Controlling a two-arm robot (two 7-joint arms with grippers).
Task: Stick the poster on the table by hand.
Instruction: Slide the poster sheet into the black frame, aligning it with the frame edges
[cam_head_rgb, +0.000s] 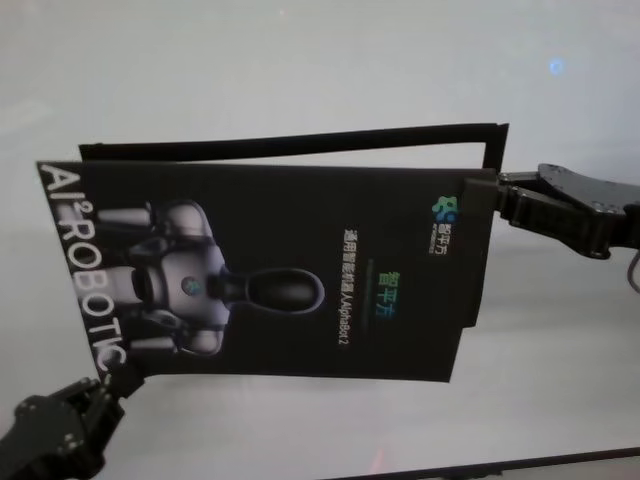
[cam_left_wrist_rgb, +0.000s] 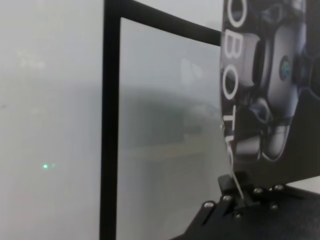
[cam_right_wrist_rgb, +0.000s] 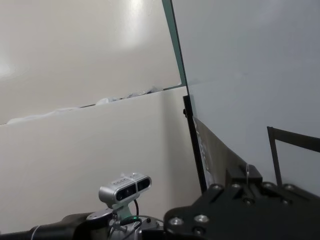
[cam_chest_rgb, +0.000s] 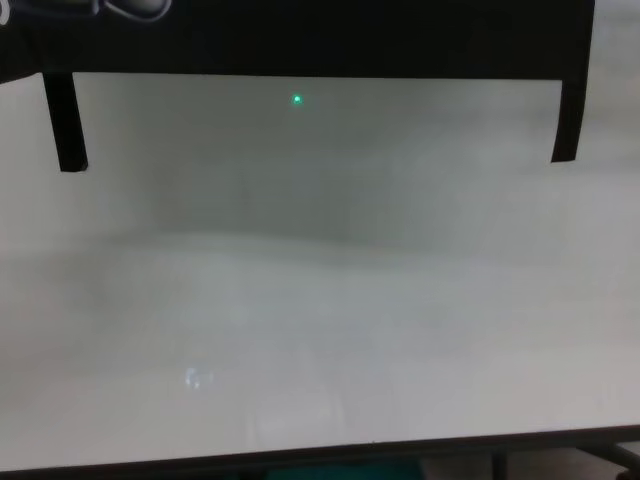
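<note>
1. You've got the poster (cam_head_rgb: 270, 270) held up over the table (cam_head_rgb: 300, 70), stretched between your two grippers, printed side facing your head camera.
2. Your left gripper (cam_head_rgb: 118, 380) is clenched on the poster's near-left corner, right under the last letters of "ROBOTIC"; the left wrist view shows the sheet's edge pinched in its fingertips (cam_left_wrist_rgb: 237, 187).
3. Your right gripper (cam_head_rgb: 482, 192) is clamped on the far-right corner, just beside the small green-and-blue logo; in the right wrist view the sheet runs edge-on out of that grasp.
4. The robot figure lies sideways across the poster, head toward your right, white lettering running down the left edge.
5. Look behind the sheet: a thin black frame of strips (cam_head_rgb: 400, 135) pokes out past the poster's far edge and turns down at the far-right corner, just beside your right gripper.
6. From the chest view, the poster spans the top of the picture with the frame's two short legs (cam_chest_rgb: 65, 120) hanging down at either side.
7. The tabletop around the poster is plain white and glossy, with room on the far side and toward you up to the dark front edge (cam_head_rgb: 500, 468).
8. A small green light spot (cam_chest_rgb: 297, 99) glints on the surface.
</note>
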